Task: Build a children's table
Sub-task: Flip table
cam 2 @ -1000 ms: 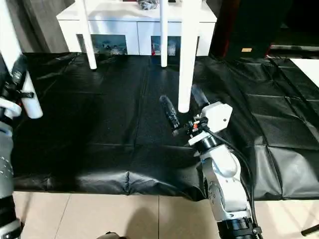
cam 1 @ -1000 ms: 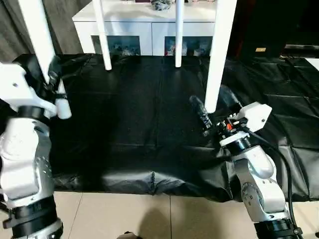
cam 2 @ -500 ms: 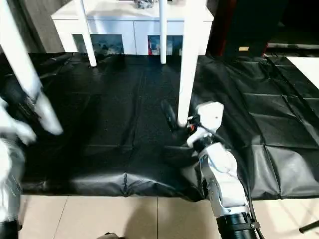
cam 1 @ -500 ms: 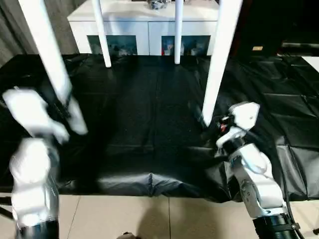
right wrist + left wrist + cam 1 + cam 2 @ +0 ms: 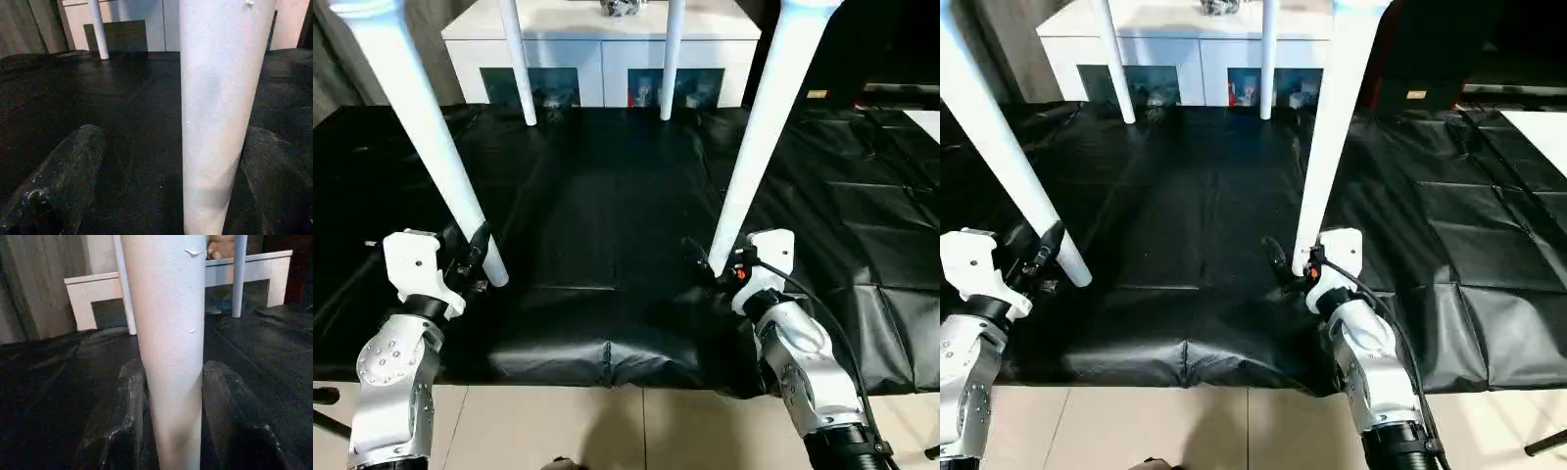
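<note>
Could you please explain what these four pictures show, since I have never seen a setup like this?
It is a humanoid robot with two silver arms, each ending in a two-fingered black gripper. Two pictures look down from cameras in its head; the other two come from cameras on its wrists, looking along the fingers. It is handling a children's table, white, standing on its legs on a black sheet spread over a work table. The left gripper is closed around the near left leg, low down. The right gripper stands open around the near right leg, with a gap on one side. Behind is a white cabinet.
</note>
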### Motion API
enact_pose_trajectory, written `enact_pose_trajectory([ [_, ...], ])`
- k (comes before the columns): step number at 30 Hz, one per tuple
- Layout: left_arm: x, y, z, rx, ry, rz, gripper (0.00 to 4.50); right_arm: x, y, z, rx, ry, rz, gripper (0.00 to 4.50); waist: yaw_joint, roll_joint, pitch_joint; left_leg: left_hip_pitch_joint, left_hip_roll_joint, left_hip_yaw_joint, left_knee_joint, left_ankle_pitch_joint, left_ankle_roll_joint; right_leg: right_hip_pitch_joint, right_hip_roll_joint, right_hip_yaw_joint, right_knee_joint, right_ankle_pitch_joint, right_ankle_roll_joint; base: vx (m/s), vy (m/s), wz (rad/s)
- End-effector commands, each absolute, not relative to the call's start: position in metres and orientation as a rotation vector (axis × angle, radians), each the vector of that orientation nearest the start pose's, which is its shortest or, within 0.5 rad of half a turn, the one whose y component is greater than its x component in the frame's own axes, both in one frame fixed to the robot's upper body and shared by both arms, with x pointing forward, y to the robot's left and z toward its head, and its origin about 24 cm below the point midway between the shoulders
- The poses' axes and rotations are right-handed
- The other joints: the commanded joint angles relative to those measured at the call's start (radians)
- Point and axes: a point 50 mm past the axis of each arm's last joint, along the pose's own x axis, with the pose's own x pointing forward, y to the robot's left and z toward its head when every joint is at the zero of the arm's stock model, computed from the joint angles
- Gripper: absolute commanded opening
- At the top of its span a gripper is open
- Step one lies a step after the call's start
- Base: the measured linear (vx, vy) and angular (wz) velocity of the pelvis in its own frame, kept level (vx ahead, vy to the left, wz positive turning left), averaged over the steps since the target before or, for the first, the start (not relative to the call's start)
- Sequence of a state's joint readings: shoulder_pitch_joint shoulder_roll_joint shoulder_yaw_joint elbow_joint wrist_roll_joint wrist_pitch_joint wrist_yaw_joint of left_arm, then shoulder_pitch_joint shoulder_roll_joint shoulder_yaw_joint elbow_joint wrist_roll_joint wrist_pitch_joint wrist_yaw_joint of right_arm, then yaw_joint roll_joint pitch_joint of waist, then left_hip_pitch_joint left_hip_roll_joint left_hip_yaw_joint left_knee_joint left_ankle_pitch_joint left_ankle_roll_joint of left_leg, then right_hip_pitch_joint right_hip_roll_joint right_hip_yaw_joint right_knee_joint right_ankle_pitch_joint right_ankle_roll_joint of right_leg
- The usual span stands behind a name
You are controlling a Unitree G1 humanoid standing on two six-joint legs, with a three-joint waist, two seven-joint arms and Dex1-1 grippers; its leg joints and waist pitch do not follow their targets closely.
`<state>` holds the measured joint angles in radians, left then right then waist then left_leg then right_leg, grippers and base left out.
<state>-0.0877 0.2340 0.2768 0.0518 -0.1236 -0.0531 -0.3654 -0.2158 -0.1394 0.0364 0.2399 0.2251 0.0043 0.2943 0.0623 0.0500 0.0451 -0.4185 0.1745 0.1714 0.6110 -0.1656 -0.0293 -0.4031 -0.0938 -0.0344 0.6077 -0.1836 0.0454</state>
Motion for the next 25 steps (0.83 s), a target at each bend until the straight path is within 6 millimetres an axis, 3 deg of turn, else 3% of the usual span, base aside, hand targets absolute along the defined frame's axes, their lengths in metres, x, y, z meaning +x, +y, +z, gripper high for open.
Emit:
enact_pose_trajectory([
  [1,0.258,0.239,0.064,0.136,-0.063,-0.128,2.10,0.283,-0.144,0.048,0.074,-0.024,0.404,4.50,-0.002,0.007,-0.057,0.040,0.045,-0.022,-0.107,-0.486,-0.069,0.013,-0.035,0.028,-0.081,-0.256,-0.151,0.000,0.000,0.00],
  [5,0.249,0.247,0.065,0.104,-0.098,-0.110,2.46,0.272,-0.145,0.054,0.063,-0.103,0.440,4.50,-0.006,0.005,-0.059,0.032,0.044,-0.021,-0.107,-0.450,-0.047,0.019,-0.035,0.027,-0.077,-0.217,-0.154,0.000,0.000,0.00],
  [9,0.239,0.254,0.068,0.111,-0.127,-0.090,2.79,0.264,-0.147,0.058,0.073,-0.138,0.433,4.50,-0.006,0.003,-0.057,0.036,0.047,-0.019,-0.108,-0.459,-0.034,0.016,-0.034,0.028,-0.081,-0.237,-0.156,0.000,0.000,0.00],
  [13,0.232,0.256,0.070,0.089,-0.154,-0.062,3.13,0.259,-0.148,0.061,0.077,-0.151,0.409,4.50,-0.006,0.006,-0.053,0.040,0.049,-0.021,-0.112,-0.505,-0.048,0.012,-0.035,0.029,-0.086,-0.297,-0.152,0.000,0.000,0.00],
  [16,0.225,0.254,0.073,0.053,-0.173,-0.039,3.13,0.256,-0.148,0.064,0.086,-0.157,0.395,4.50,-0.005,0.006,-0.049,0.042,0.049,-0.022,-0.116,-0.537,-0.057,0.009,-0.032,0.028,-0.090,-0.319,-0.145,0.000,0.000,0.00],
  [17,0.220,0.249,0.076,0.026,-0.177,-0.028,3.13,0.254,-0.148,0.065,0.087,-0.155,0.385,4.50,-0.004,0.006,-0.050,0.045,0.050,-0.023,-0.116,-0.545,-0.065,0.010,-0.033,0.029,-0.088,-0.327,-0.142,0.000,0.000,0.00],
  [18,0.217,0.242,0.076,-0.012,-0.162,-0.042,3.13,0.254,-0.148,0.066,0.084,-0.142,0.375,4.50,-0.005,0.005,-0.046,0.040,0.050,-0.024,-0.119,-0.545,-0.062,0.012,-0.035,0.028,-0.094,-0.340,-0.135,0.000,0.000,0.00],
  [19,0.215,0.226,0.076,-0.050,-0.136,-0.054,3.13,0.258,-0.150,0.065,0.065,-0.101,0.341,4.50,-0.007,-0.005,-0.042,0.040,0.053,-0.024,-0.123,-0.552,-0.068,0.015,-0.033,0.028,-0.092,-0.353,-0.135,0.000,0.000,0.00],
  [20,0.216,0.220,0.074,-0.037,-0.113,-0.061,3.13,0.260,-0.151,0.064,0.049,-0.071,0.321,4.50,-0.007,-0.007,-0.039,0.038,0.051,-0.025,-0.124,-0.558,-0.068,0.016,-0.034,0.027,-0.094,-0.377,-0.128,0.000,0.000,0.00],
  [21,0.217,0.217,0.072,-0.025,-0.102,-0.062,3.13,0.261,-0.152,0.063,0.033,-0.053,0.310,4.50,-0.005,-0.002,-0.039,0.050,0.047,-0.023,-0.119,-0.589,-0.075,0.005,-0.034,0.029,-0.105,-0.442,-0.108,0.000,0.000,0.00],
  [22,0.217,0.217,0.072,-0.024,-0.101,-0.063,3.13,0.261,-0.152,0.063,0.033,-0.052,0.310,4.50,-0.005,-0.005,-0.037,0.056,0.044,-0.022,-0.116,-0.608,-0.079,-0.002,-0.033,0.030,-0.114,-0.478,-0.097,0.000,0.000,0.00],
  [25,0.215,0.218,0.070,0.024,-0.083,-0.039,3.13,0.258,-0.151,0.062,0.006,-0.053,0.316,4.50,-0.010,-0.012,-0.040,0.045,0.041,-0.029,-0.120,-0.576,-0.082,0.010,-0.036,0.027,-0.115,-0.506,-0.053,0.000,0.000,0.00],
])
